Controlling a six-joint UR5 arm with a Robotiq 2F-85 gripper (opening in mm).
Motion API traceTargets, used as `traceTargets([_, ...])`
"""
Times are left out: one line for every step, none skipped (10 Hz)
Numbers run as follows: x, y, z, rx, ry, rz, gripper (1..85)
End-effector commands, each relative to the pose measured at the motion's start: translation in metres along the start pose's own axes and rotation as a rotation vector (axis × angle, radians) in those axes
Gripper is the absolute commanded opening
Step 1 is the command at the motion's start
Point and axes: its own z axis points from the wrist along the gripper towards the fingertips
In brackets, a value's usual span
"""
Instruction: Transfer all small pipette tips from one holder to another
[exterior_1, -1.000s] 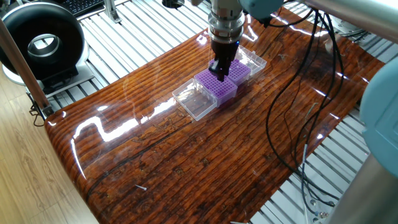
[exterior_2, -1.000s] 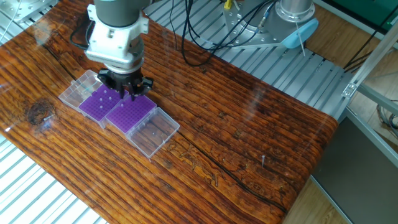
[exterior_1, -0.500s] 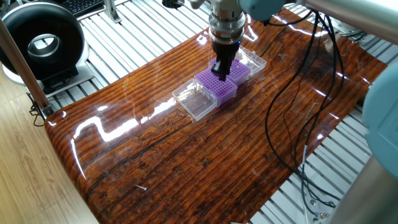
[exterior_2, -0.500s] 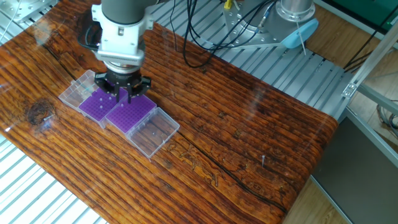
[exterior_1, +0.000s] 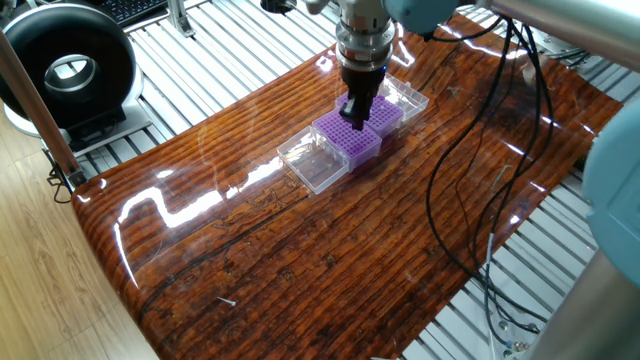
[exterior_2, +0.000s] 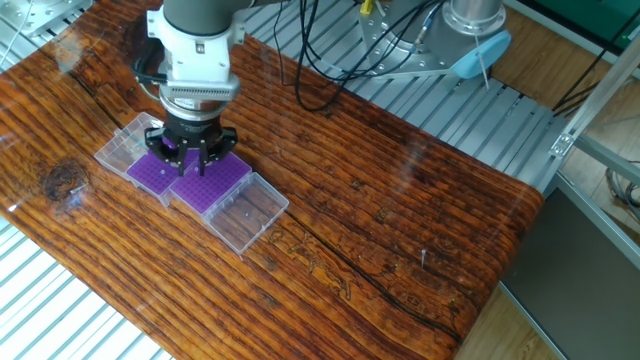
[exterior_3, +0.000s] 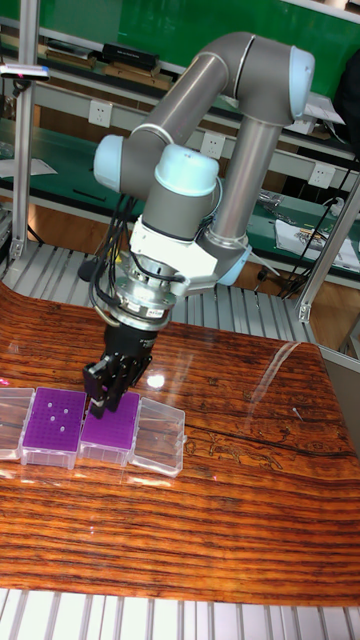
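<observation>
From this side you see the gripper (exterior_1: 357, 113) pointing straight down over two purple grid racks (exterior_1: 351, 139) set side by side on the wooden tabletop (exterior_1: 300, 240), its fingertips at the seam between them. Clear lids (exterior_1: 313, 163) lie open at both outer ends. You cannot make out any tips here. A black round fan (exterior_1: 66, 72) sits top left.

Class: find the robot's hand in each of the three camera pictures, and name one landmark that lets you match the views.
One fixed view: hand upper centre, over the purple racks.
The other fixed view: hand upper left, over the same racks.
Tall fixed view: hand left of centre, at the right rack's left edge.
Shared landmark: the purple racks.
</observation>
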Motion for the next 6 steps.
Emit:
traceTargets([-0.0061,-0.0039,0.0042,0.008,-0.041,-0.068,34.3])
traceTargets([-0.0091,-0.0034,0.006,0.003,-0.06,-0.081,34.0])
traceTargets([-0.0107,-0.0027,0.008,-0.002,-0.074,-0.089,33.7])
traceTargets([-0.0106,-0.0028,0.0099,-0.001,-0.079,-0.098,33.7])
traceTargets([-0.0127,-0.0022,0.011,0.0,-0.089,-0.105,33.7])
traceTargets([-0.0132,0.0005,0.0128,-0.008,-0.095,-0.089,33.7])
